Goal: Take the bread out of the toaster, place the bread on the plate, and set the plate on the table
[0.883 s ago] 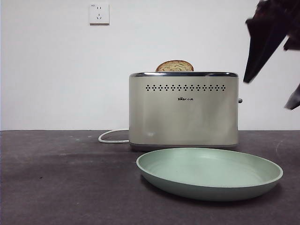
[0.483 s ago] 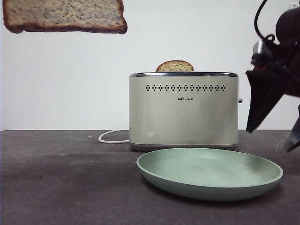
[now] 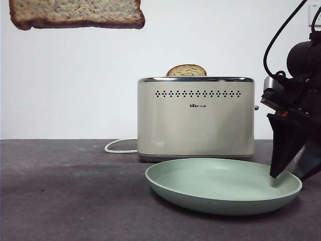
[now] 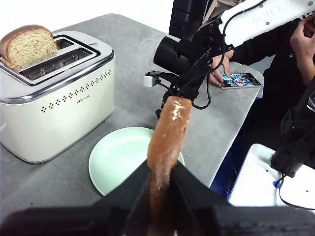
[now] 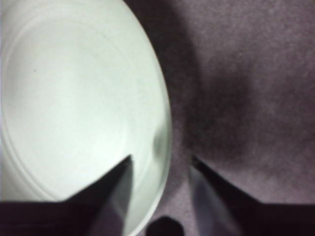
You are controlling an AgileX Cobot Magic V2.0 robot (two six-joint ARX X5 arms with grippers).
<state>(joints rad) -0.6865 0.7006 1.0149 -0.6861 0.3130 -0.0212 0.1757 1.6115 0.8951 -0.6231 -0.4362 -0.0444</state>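
The bread (image 3: pixel 75 14) hangs high at the upper left of the front view, and my left gripper (image 4: pixel 160 169) is shut on its edge, holding the bread (image 4: pixel 167 132) above the plate (image 4: pixel 118 157). A second, smaller slice (image 3: pixel 186 70) pokes out of the cream toaster (image 3: pixel 195 118). The mint-green plate (image 3: pixel 223 186) lies on the table in front of the toaster. My right gripper (image 3: pixel 288 173) is low at the plate's right rim. It stands open, one jaw over the plate (image 5: pixel 74 98) and the other outside above the table (image 5: pixel 246 73).
A white cord (image 3: pixel 118 146) trails left from behind the toaster. In the left wrist view, a person's hand holds a phone (image 4: pixel 238 79) near the table's far edge, beyond the right arm (image 4: pixel 182 54). A white bin (image 4: pixel 256 177) sits beside the table.
The right gripper came down from the upper right to straddle the plate's right rim. The bread came into view at the top left and drifted slightly right.
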